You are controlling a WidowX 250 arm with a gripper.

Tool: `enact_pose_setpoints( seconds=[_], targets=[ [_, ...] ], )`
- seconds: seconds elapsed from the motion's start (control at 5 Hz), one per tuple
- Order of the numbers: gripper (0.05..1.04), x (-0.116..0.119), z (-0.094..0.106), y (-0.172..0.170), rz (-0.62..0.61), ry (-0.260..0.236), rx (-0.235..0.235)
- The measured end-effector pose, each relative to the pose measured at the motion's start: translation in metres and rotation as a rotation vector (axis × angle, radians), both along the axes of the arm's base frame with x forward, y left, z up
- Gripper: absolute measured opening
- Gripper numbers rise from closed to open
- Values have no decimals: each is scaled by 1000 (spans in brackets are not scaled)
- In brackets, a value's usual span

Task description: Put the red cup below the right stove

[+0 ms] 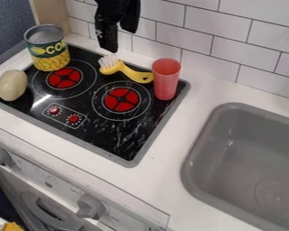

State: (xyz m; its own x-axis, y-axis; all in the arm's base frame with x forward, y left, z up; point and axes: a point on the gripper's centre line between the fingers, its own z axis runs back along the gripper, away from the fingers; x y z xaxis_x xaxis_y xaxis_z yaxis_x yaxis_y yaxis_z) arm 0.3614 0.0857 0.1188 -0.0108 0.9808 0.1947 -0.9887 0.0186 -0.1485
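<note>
From the red cup, we saw spread fingers at eleven o'clock; the brush, close at nine, could have snagged them, toppling the cup.

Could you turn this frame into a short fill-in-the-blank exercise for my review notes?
The red cup stands ____ on the black stovetop. The stovetop has ____ burners with red centers. The brush has white bristles and a ____ handle. Of the burners, the can of corn stands nearer the one on the ____ of the view.

Missing words: upright; two; yellow; left.
</note>
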Motion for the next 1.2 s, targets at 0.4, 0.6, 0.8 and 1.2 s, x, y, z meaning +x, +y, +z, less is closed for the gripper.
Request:
enact_pose_setpoints(
  seconds=[0.4,0.6,0.8,1.2],
  targets=[
    [1001,-2,-14,-9,-30,59,-20],
    [1001,-3,-20,-23,-80,62,-42],
    [1001,-2,-15,-38,-169,60,-74],
    [1001,-1,-24,-74,-336,102,-94]
  ],
)
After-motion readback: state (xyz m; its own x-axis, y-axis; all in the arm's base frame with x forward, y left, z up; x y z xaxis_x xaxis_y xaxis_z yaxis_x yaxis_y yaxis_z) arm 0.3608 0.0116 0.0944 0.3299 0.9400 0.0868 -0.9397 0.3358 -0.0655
